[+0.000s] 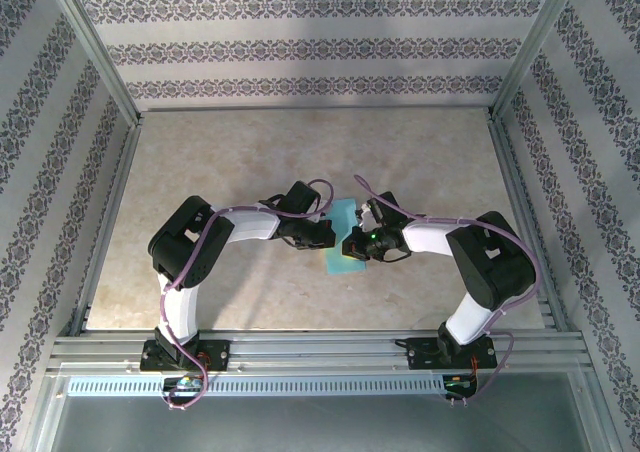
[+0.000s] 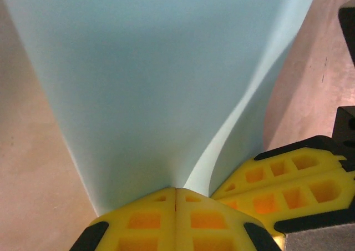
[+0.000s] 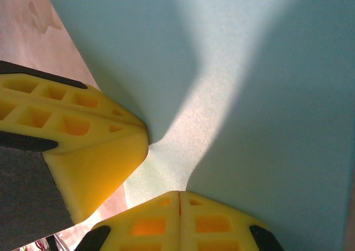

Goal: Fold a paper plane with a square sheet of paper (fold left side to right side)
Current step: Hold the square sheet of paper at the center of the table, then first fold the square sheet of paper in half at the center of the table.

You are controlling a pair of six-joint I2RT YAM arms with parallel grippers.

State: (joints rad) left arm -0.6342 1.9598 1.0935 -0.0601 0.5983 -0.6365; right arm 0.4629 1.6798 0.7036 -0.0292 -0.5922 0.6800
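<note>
Rails line the near edge, with bare table between them and the grippers. At mid-table the left gripper and right gripper meet just beside each other. Each has its yellow pads pressed together on the square sheet of paper. In the left wrist view the sheet rises from the pinch, its right edge curling. Beyond it, open table reaches the far wall, with wide room to both side frames.

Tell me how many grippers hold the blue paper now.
2. The left gripper is shut on an edge of the sheet of paper. The right gripper pinches the same sheet, close beside it.
</note>
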